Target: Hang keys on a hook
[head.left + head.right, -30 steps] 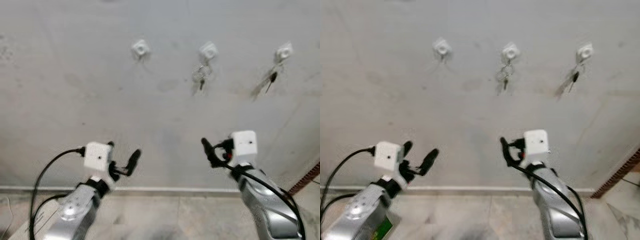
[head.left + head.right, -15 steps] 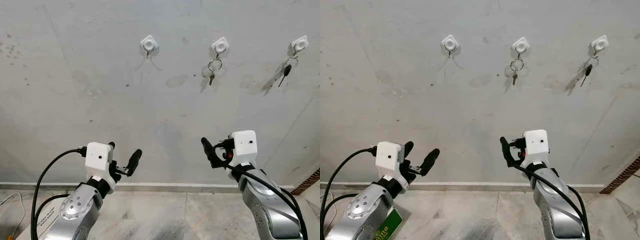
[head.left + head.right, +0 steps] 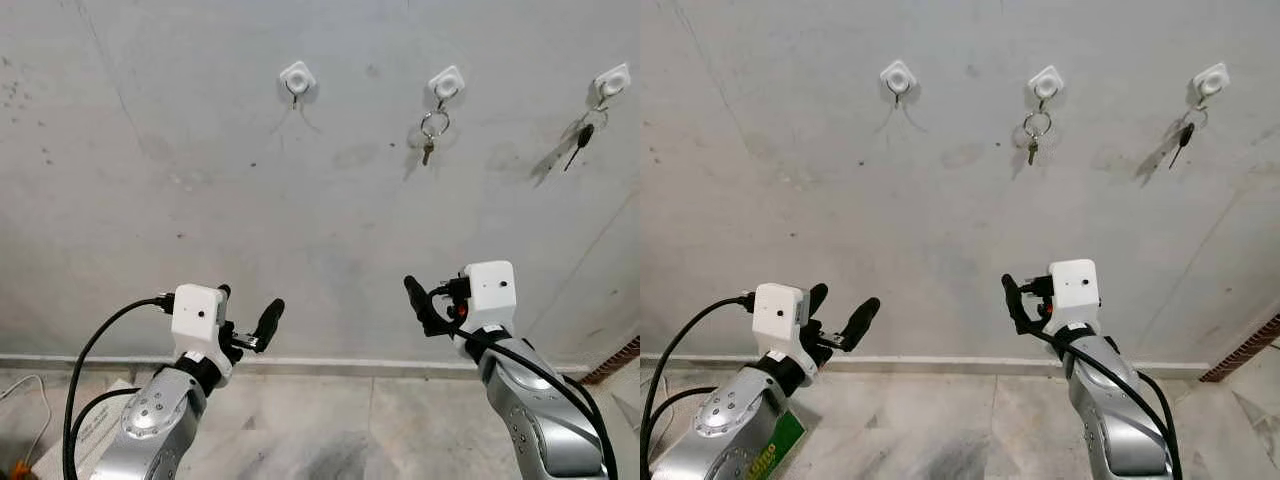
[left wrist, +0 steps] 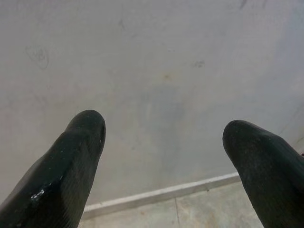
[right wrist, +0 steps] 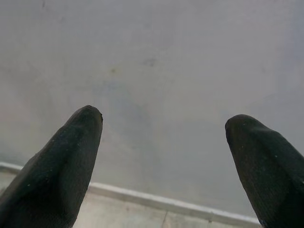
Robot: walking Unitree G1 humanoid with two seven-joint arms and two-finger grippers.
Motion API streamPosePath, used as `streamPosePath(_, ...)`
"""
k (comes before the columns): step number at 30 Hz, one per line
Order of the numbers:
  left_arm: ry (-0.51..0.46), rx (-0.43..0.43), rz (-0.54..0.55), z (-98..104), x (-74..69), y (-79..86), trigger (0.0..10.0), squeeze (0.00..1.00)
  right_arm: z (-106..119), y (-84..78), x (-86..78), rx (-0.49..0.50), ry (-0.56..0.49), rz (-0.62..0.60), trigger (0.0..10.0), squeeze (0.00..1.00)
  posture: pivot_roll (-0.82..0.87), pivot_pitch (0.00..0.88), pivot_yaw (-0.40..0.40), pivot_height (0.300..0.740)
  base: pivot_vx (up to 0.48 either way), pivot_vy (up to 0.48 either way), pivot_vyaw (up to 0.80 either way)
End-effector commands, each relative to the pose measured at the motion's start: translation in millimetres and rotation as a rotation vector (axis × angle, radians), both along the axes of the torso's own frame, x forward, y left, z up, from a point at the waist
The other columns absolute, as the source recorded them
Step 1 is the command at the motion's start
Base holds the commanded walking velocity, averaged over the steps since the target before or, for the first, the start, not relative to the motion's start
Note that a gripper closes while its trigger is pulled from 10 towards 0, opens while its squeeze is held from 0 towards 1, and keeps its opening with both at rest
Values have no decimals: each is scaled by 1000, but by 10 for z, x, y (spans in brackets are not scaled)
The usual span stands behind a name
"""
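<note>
**A:** Keys hang already on two of the three hooks: a ringed set point(image 3: 431, 133) on the middle hook point(image 3: 446, 81), a dark key point(image 3: 578, 140) on the right hook point(image 3: 611, 79). The left hook point(image 3: 296, 75) is bare, so I judge that is the target, though neither gripper carries anything.

**B:** Agreed. Both sets of fingers are spread apart and empty. The left gripper point(image 3: 247, 322) and right gripper point(image 3: 428, 305) are held low before the wall point(image 3: 200, 180), well below the hooks.

**A:** To do it well, a key ring must be found first, then lifted above the bare hook's tip and lowered over it, approaching square to the wall.

**B:** The wall itself is grey plaster, scuffed and speckled. A pale skirting strip point(image 3: 330, 364) runs along its foot, above a stone-tiled floor point(image 3: 330, 430).

**A:** Small things: a black cable point(image 3: 95, 345) loops from the left wrist, and brickwork point(image 3: 612, 364) shows at the right edge.
</note>
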State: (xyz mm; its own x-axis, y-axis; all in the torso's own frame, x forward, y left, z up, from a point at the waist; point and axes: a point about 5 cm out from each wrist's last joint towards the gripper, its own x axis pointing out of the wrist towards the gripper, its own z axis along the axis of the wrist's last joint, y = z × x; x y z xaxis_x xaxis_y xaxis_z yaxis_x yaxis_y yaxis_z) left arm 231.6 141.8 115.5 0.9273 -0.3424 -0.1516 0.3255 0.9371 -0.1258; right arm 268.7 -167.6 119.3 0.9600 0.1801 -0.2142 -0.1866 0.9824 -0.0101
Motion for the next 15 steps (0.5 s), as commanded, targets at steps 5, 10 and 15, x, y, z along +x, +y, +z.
streamPosePath(5,-5,2,12,28,16,28,10000,0,20,-2,-1,5,-1,4,10000,0,46,0,22,740,-266,0,0)
streamPosePath(10,-5,3,13,29,20,31,10000,0,20,1,1,8,0,3,10000,0,47,0,24,740,-261,0,0)
streamPosePath(15,-4,3,13,30,21,32,10000,0,20,1,1,9,0,2,10000,0,47,0,24,740,-262,0,0)
